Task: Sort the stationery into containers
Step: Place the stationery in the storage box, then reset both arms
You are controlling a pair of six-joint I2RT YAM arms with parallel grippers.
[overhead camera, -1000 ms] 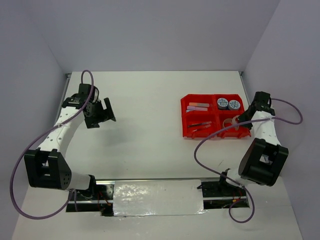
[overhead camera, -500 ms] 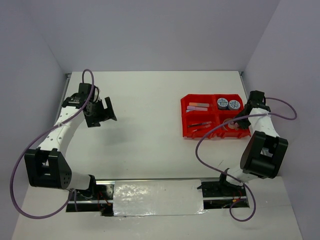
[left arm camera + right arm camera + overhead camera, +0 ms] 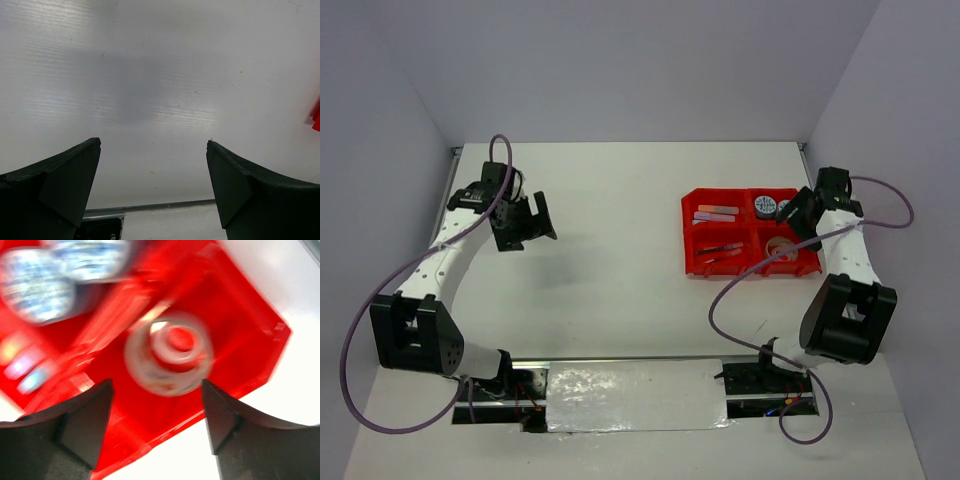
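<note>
Placing looks complete: the greyish round tape roll (image 3: 170, 360) lies flat and untouched in the near-right compartment of the bright red four-compartment plastic bin tray (image 3: 687, 240). The right gripper (image 3: 797, 213) hangs over it, jaws apart and empty, with the arm folded back and the wrist pitched down. The next move calls for a straight lift clear of the walls. The left gripper (image 3: 525, 222) hovers wide apart over the white table (image 3: 160, 75), well apart from the tray.
</note>
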